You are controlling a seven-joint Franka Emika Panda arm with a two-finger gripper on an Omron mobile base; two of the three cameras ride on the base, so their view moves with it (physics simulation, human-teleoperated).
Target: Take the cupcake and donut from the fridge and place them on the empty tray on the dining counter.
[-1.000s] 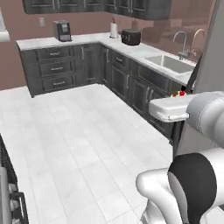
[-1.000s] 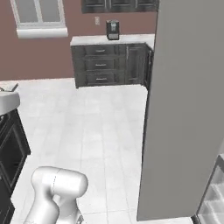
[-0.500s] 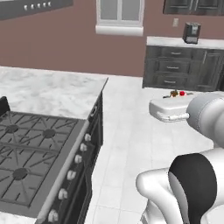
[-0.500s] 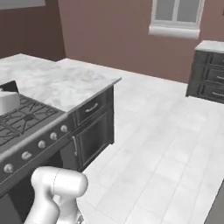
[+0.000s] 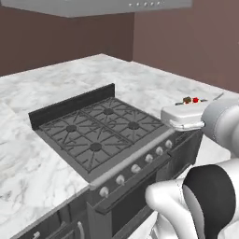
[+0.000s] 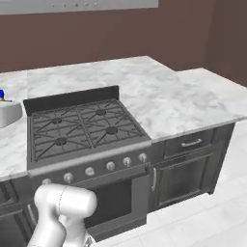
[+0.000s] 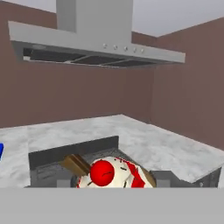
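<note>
Clearly the cupcake (image 7: pixel 113 173) is out of the fridge: in the hand view it sits right at the gripper (image 7: pixel 114 181), white frosting and red topping facing the camera, brown wrapper edges showing on either side, so the jaws appear to be pinching it, partly closed around its body; the fingers themselves show on either side of it. Going left to right in the left base view, a marble table (image 5: pixel 28 154) comes first, then a black stove (image 5: pixel 100 133) set into it, then the arm's white hand (image 5: pixel 184 116) held above the stove's right edge, with a speck of brown and red (image 5: pixel 191 100) at its far end that looks like the cupcake. A small blue edge (image 7: pixel 1 151) shows at the far left of the hand view; whether it is the tray cannot be told. By my reading, the task is under halfway: the cupcake is in transit and not yet set down, and the donut remains to be fetched.
</note>
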